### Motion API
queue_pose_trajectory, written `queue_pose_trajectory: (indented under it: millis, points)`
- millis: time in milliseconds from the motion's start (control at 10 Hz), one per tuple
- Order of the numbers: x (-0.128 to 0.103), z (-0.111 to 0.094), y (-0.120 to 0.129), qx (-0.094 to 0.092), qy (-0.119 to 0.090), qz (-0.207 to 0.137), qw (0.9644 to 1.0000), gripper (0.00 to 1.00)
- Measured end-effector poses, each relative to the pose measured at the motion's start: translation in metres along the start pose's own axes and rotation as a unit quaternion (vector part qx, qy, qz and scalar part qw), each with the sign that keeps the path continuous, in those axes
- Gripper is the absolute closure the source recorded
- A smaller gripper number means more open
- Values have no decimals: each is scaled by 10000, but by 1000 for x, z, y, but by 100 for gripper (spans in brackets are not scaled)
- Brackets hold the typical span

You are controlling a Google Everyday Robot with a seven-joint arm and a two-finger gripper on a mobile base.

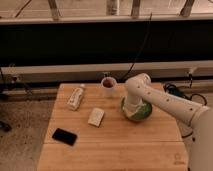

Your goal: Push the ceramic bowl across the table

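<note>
Gripper [131, 108] down at bowl [137, 111], right of table [115, 145] centre, jaw state unclear to me; if I push left, bowl risks clipping mug [108, 85].

Gripper [131, 111] hidden behind the arm's wrist; ceramic bowl's [140, 112] left half covered by it

On the light wooden butcher-block table [115, 142], the white arm's gripper [131, 111] reaches down into the glossy green ceramic bowl [140, 112] at the right. A white mug [108, 85] stands just behind, beside a lying plastic bottle [76, 96].
</note>
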Motion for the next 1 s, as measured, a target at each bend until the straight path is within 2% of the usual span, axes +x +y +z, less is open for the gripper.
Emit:
queue_pose_trajectory:
  millis: [200,700,1000]
  points:
    - [-10,0,-1,12,1,-136,9999,100]
    - [-8,-2,-11,-14,-8,-291,9996,100]
    - [-20,-2,-4,-51,4,-483,9988,100]
